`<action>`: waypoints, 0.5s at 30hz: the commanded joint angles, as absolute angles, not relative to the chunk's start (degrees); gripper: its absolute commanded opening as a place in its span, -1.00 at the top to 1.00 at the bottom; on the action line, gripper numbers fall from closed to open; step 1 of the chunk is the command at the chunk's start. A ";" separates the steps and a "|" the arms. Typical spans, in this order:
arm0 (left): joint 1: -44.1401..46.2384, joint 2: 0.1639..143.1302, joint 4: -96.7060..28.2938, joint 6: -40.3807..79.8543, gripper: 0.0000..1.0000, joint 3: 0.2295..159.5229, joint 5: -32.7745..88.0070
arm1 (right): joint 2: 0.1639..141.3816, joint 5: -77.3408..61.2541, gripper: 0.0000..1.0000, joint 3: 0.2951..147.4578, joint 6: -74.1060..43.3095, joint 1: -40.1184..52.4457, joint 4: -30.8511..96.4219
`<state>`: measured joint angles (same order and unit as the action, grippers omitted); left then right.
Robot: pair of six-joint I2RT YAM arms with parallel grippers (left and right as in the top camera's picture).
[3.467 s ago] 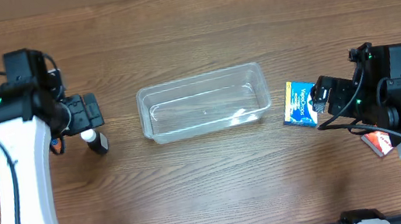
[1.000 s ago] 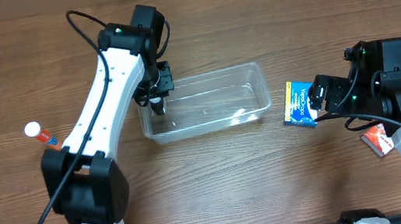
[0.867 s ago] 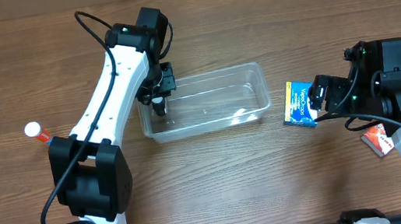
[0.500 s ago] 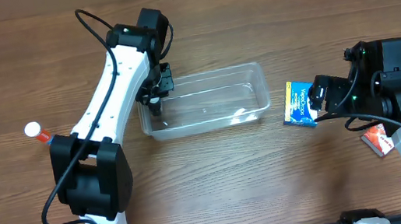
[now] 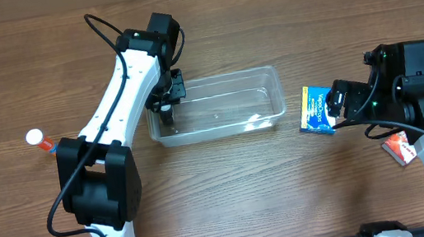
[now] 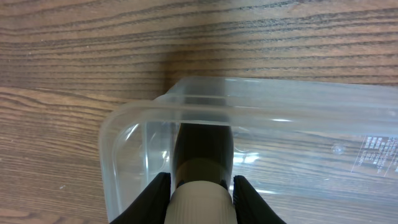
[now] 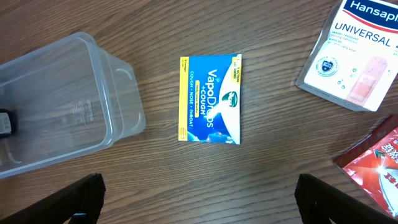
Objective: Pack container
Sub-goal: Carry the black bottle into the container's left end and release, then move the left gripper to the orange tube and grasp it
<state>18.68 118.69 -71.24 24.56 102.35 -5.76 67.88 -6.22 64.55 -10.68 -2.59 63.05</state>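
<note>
The clear container (image 5: 234,125) lies mid-table, and its left end fills the left wrist view as a see-through rim (image 6: 261,113). My left gripper (image 5: 167,108) hangs over that left end, shut on a dark bottle with a white ribbed cap (image 6: 200,200). The bottle's dark body (image 6: 203,146) reaches down inside the tub's corner. My right gripper (image 5: 343,102) is open and holds nothing. It hovers just right of a blue VapoDrops packet (image 5: 316,110) lying flat on the wood to the right of the container (image 7: 62,93). In the right wrist view the packet (image 7: 209,99) lies ahead of the open gripper (image 7: 199,193).
A Hansaplast box (image 7: 351,53) and a red packet (image 7: 373,165) lie right of the blue packet. In the overhead view the red packet (image 5: 399,148) shows beside the right arm. A small white-capped tube (image 5: 39,140) lies at the far left.
My left gripper with the bottle has moved from left of the container into its left end. The right arm and the blue packet have not moved.
</note>
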 commanded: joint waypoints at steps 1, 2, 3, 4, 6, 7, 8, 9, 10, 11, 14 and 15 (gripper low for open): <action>18.65 120.64 -71.77 25.76 -0.16 101.71 -4.86 | 67.64 -6.76 -1.00 66.35 -10.50 -2.70 62.94; 18.68 120.46 -71.92 25.76 -0.22 101.73 -4.84 | 67.64 -6.76 -1.00 66.35 -10.50 -2.70 62.96; 18.68 120.16 -71.94 25.74 -0.27 101.75 -4.89 | 67.64 -6.76 -1.00 66.35 -10.50 -2.70 62.94; 18.68 119.74 -71.94 25.67 -0.29 101.84 -4.93 | 67.64 -6.76 -1.00 66.35 -10.48 -2.70 62.96; 18.68 118.04 -71.68 25.28 -0.30 101.84 -5.13 | 67.64 -6.76 -1.00 66.35 -10.48 -2.70 62.94; 18.68 116.90 -71.75 25.26 -0.30 101.86 -5.54 | 67.64 -6.76 -1.00 66.35 -10.50 -2.70 62.94; 18.68 115.63 -71.77 24.99 -0.30 101.86 -5.54 | 67.64 -6.76 -1.00 66.35 -10.50 -2.70 62.94; 18.68 114.02 -71.75 24.84 -0.30 101.86 -5.54 | 67.64 -6.76 -1.00 66.35 -10.50 -2.70 62.94; 18.68 111.44 -71.70 24.64 -0.31 101.91 -5.54 | 67.64 -6.76 -1.00 66.35 -10.48 -2.70 62.94; 18.65 108.92 -71.72 24.14 -0.32 102.02 -5.67 | 67.64 -6.76 -1.00 66.35 -10.48 -2.70 62.94; 18.31 100.42 -73.76 23.11 -1.00 102.17 -8.88 | 67.64 -6.76 -1.00 66.35 -10.48 -2.70 62.96; 17.45 97.49 -75.33 22.94 -1.00 102.17 -10.17 | 67.64 -6.76 -1.00 66.35 -10.48 -2.70 62.94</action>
